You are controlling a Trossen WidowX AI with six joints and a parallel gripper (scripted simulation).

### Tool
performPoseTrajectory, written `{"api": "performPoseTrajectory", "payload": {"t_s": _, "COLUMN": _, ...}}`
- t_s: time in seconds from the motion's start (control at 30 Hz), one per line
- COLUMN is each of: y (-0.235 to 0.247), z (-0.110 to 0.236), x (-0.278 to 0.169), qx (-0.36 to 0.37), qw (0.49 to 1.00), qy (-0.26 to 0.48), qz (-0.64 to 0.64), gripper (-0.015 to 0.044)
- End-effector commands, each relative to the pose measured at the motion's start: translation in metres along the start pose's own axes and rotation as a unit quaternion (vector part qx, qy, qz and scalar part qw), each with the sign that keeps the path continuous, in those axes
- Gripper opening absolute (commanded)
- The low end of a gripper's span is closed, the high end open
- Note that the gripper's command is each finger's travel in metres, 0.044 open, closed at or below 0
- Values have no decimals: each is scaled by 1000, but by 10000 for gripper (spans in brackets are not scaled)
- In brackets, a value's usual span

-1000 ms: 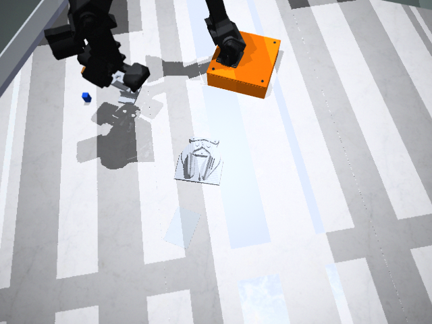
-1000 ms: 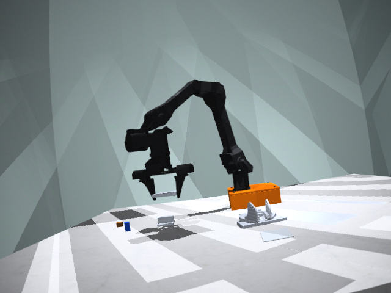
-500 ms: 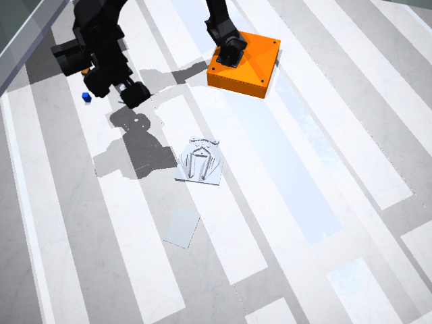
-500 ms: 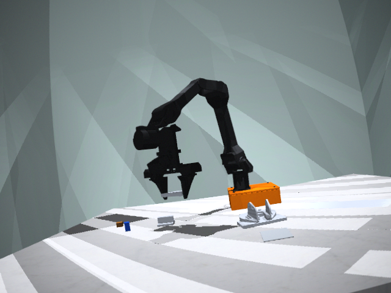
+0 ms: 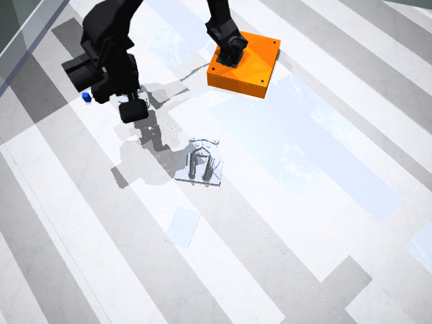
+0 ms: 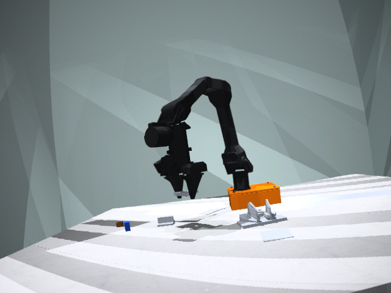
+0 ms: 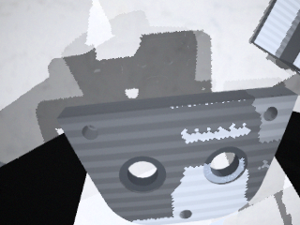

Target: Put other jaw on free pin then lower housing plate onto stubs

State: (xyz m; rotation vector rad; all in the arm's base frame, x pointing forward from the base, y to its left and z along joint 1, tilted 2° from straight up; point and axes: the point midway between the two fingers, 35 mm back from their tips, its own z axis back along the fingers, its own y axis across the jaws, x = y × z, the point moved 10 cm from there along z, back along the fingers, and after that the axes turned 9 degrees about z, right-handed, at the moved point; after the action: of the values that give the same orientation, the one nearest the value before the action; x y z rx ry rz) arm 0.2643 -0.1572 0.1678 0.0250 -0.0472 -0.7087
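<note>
The housing plate [image 5: 143, 98] [image 6: 182, 193] [image 7: 164, 117] is pale grey, with two large round holes and small corner holes. My gripper [image 6: 186, 194] [image 7: 176, 127] is shut on its two ends and holds it in the air, roughly flat, left of the arm's base. The grey base plate [image 5: 179, 179] [image 6: 247, 224] lies on the table, well away from the gripper. Two grey jaws [image 5: 191, 166] [image 6: 253, 212] stand side by side on it. Their pins, stubs and gear teeth are too small to make out, so I cannot tell whether the teeth mesh.
The orange box [image 5: 256, 66] [image 6: 255, 198] carries the arm behind the base plate. A grey block [image 6: 165, 220] [image 7: 281, 35] stands below the held plate. A blue block [image 5: 86, 97] [image 6: 126, 226] and a brown block [image 6: 119, 224] lie farther left. A pale flat rectangle [image 5: 183, 227] [image 6: 276, 234] lies in front.
</note>
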Motion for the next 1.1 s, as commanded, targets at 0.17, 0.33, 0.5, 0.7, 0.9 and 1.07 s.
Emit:
{"api": "performPoseTrajectory", "payload": {"t_s": 0.17, "y": 23, "z": 0, "x": -8, "qx": 0, "qw": 992, "qy": -2, "qz": -122, "gripper": 351}}
{"api": "performPoseTrajectory", "payload": {"t_s": 0.33, "y": 36, "z": 0, "x": -13, "qx": 0, "qw": 982, "qy": -1, "qz": -187, "gripper": 351}}
{"api": "performPoseTrajectory", "payload": {"t_s": 0.5, "y": 48, "z": 0, "x": -19, "qx": 1, "qw": 968, "qy": -1, "qz": -251, "gripper": 351}}
{"api": "performPoseTrajectory", "payload": {"t_s": 0.7, "y": 62, "z": 0, "x": -26, "qx": 2, "qw": 945, "qy": 0, "qz": -326, "gripper": 351}}
{"api": "performPoseTrajectory", "payload": {"t_s": 0.9, "y": 75, "z": 0, "x": -34, "qx": 2, "qw": 917, "qy": 1, "qz": -399, "gripper": 351}}
{"api": "performPoseTrajectory", "payload": {"t_s": 1.07, "y": 86, "z": 0, "x": -42, "qx": 3, "qw": 889, "qy": 1, "qz": -459, "gripper": 351}}
